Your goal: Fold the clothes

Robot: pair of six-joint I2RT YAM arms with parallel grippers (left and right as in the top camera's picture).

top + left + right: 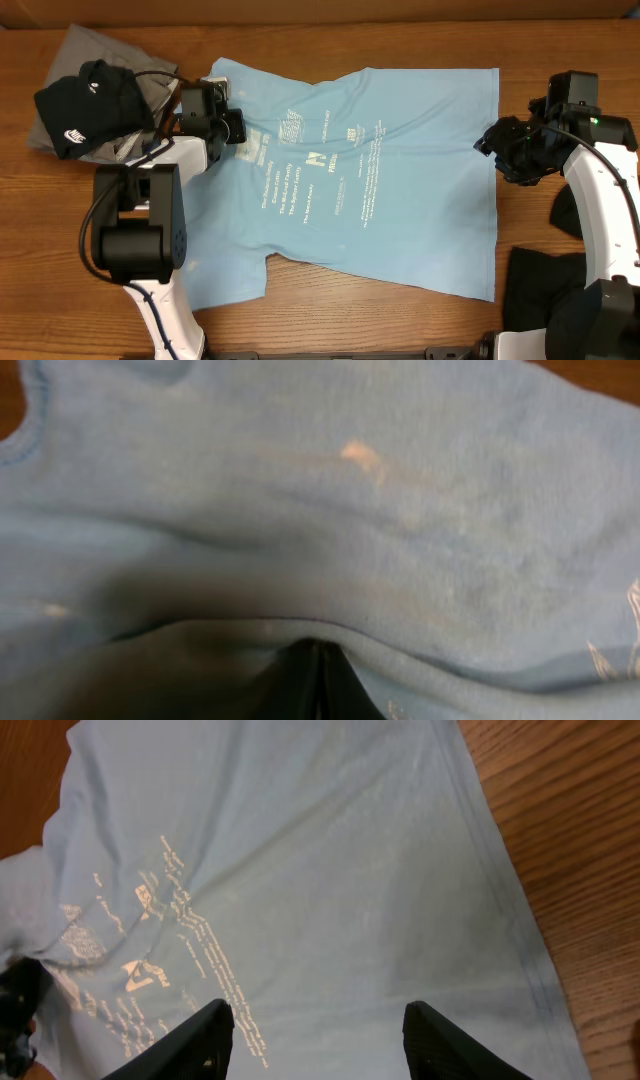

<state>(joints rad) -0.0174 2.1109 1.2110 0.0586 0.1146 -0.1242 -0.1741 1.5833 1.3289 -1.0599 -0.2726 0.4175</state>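
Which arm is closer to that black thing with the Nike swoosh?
Left. The left gripper pinches the blue shirt beside the black Nike garment; the right gripper hovers at the shirt's far edge.

The light blue T-shirt (400,180) is soft, matt knit cloth lying in shallow creases, its pale yellow-white print (320,170) flat and faintly chalky, and it lies on a counter (330,330) of brown wood grain with a smooth, low sheen. Beyond the T-shirt's collar end, a black Nike garment (85,105) of matt cloth lies on an equally matt grey cloth (85,45). The right end effector (315,1020) above the T-shirt has fingers (205,1040) of matt black plastic, while the left arm (160,300) and right arm (605,200) flanking the T-shirt pair glossy white shells with matt black housings.
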